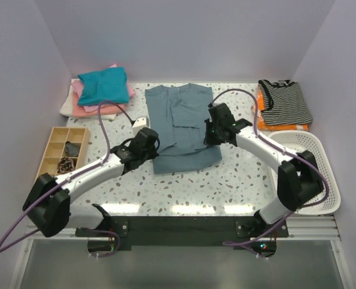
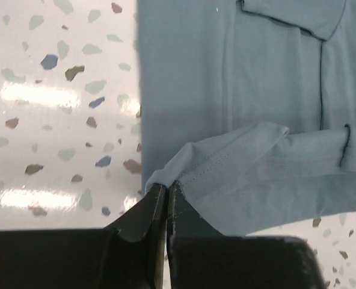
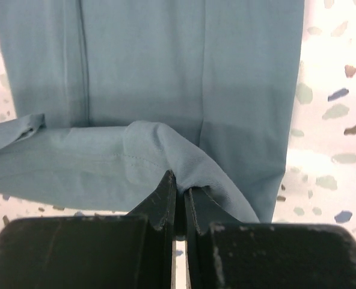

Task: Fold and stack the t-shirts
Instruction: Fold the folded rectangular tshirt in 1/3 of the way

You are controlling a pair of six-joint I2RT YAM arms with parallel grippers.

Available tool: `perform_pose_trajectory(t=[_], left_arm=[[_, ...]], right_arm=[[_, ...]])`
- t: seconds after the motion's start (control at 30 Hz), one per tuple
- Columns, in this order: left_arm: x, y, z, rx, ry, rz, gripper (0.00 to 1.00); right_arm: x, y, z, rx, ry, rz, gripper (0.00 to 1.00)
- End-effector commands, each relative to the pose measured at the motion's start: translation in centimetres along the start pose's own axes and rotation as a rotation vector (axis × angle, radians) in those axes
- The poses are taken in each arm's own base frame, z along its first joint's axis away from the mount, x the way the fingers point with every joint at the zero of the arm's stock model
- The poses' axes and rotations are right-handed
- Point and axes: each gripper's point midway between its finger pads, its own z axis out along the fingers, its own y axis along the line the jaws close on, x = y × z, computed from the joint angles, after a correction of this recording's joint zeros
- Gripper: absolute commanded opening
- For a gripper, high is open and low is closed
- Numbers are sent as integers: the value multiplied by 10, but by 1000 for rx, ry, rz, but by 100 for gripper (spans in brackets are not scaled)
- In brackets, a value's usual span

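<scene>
The slate-blue t-shirt (image 1: 181,123) lies in the middle of the table, folded lengthwise, neck to the back. My left gripper (image 1: 149,143) is shut on its near left hem corner; the left wrist view shows the jaws (image 2: 166,185) pinching the lifted hem of the shirt (image 2: 250,90). My right gripper (image 1: 214,131) is shut on the near right part of the hem, and the cloth (image 3: 166,72) bunches at the jaws (image 3: 180,190) in the right wrist view. A folded teal shirt (image 1: 103,84) lies on pink (image 1: 97,109) and white (image 1: 67,106) ones at the back left.
A wooden compartment tray (image 1: 50,144) with small items sits at the left. A white laundry basket (image 1: 315,144) stands at the right. Striped and orange folded clothes (image 1: 284,103) lie at the back right. A small white box (image 1: 140,123) is part of my left gripper's wrist.
</scene>
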Motion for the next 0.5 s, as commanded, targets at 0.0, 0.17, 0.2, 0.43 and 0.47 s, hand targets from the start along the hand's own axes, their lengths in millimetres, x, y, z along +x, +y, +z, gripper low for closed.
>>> perform_pose_trajectory(t=[0.0,0.17,0.2,0.43,0.47], left_arm=[[-41,-34,25,100,-69,49,0],[-43,-38,62,105,-28,61,0],[-49,-39,66,108,-30,57,0],[-55,-27,99,82,-7,55,0],[-56,-28,102,83,-9,57,0]], right_arm=[[-34,-3,23,26,-46,-15,0],[-50,-11,45,27,-28,11,0],[-53,-16,52,39,-22,19,0],[-66,-34,79,31,5,40,4],[-67,-37,85,28,7,41,10]])
